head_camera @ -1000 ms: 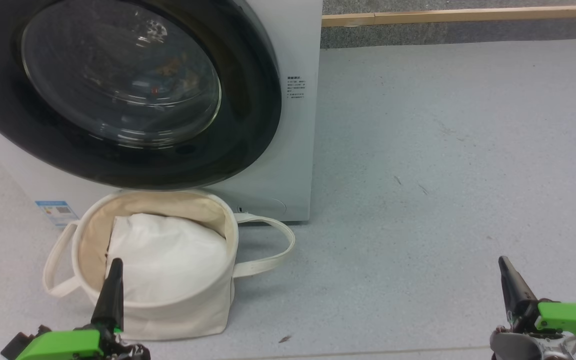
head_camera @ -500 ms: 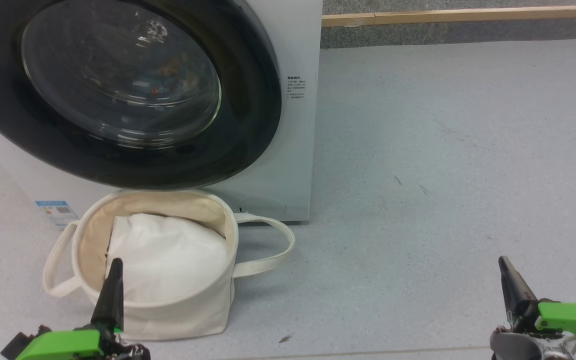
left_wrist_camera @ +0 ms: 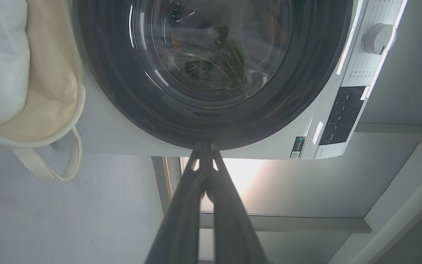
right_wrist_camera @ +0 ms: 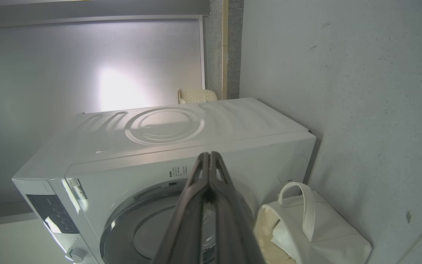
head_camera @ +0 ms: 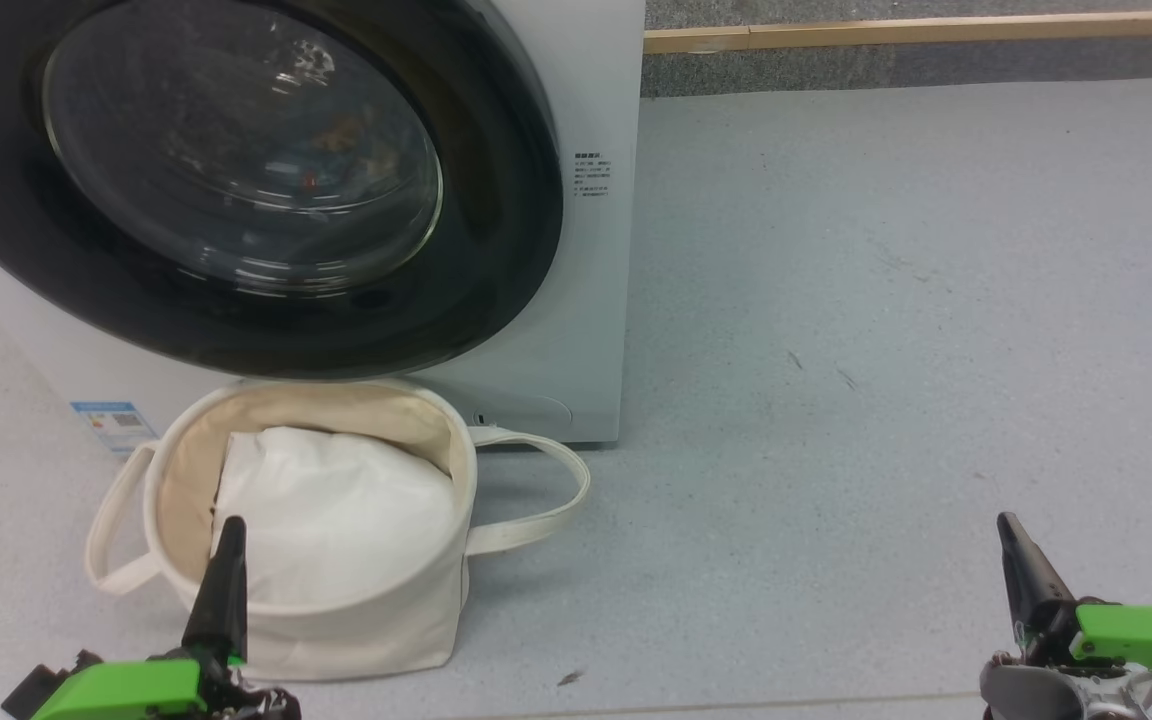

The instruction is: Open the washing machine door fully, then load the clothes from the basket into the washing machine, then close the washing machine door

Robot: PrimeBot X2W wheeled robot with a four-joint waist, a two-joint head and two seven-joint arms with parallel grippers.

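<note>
The washing machine [head_camera: 596,300] stands at the upper left, and its door [head_camera: 506,250], black-rimmed with a glass bowl, lies flat against the front. Behind the glass a dim bluish and orange-brown patch, seemingly the clothes [head_camera: 341,145], shows inside the drum. The cream basket [head_camera: 356,640] sits on the floor right under the door and holds a plain white bundle [head_camera: 336,520]. My left gripper [head_camera: 231,525] is shut and empty, its tip over the basket's near rim. My right gripper [head_camera: 1006,520] is shut and empty, far to the right above bare floor.
Grey speckled floor [head_camera: 886,350] spreads to the right of the machine, ending at a wooden strip [head_camera: 916,32] along the back. The machine's control panel [left_wrist_camera: 343,113] and dial [left_wrist_camera: 379,38] appear in the left wrist view. One basket handle [head_camera: 546,500] loops out to the right.
</note>
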